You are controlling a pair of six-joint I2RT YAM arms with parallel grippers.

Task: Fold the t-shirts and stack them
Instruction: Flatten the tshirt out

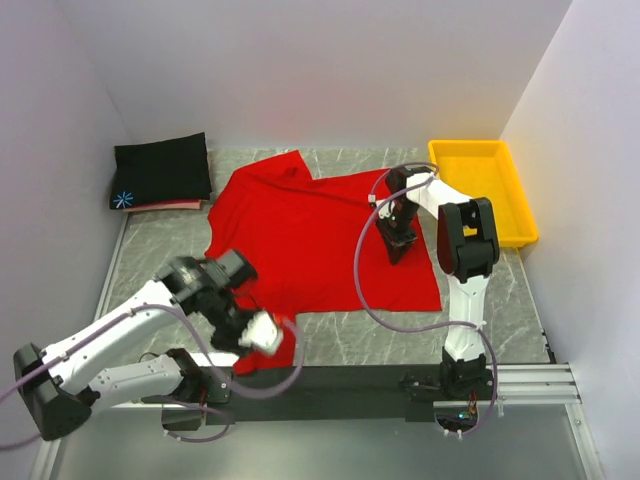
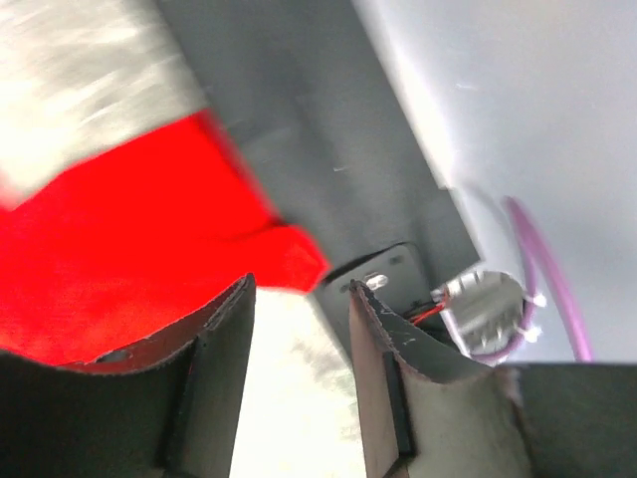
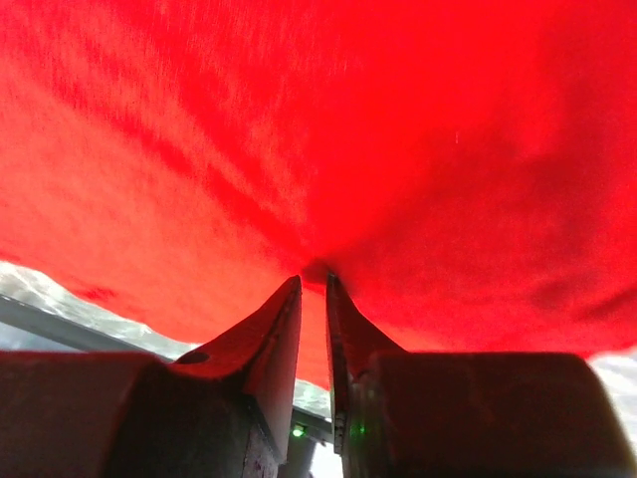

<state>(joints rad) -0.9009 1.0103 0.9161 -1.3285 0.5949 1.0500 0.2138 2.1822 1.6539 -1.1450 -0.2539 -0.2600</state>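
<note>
You have the red t-shirt (image 1: 310, 240) spread flat across the middle of the tabletop (image 1: 400, 330), with one corner reaching the near edge. Your left gripper (image 1: 262, 335) hangs over that near corner. Its jaws are apart, and the left wrist view shows only bare tabletop in the gap, with the red cloth just beside the left finger. Your right gripper (image 1: 398, 248) points down onto the shirt's right half, towards the yellow tray (image 1: 468, 145). Its jaws stand a narrow slit apart, with the tips at a small pucker in the cloth. You cannot tell whether they pinch it. The black t-shirt (image 1: 160, 170) lies folded in the far left corner, on top of the pale pink t-shirt (image 1: 165, 206).
</note>
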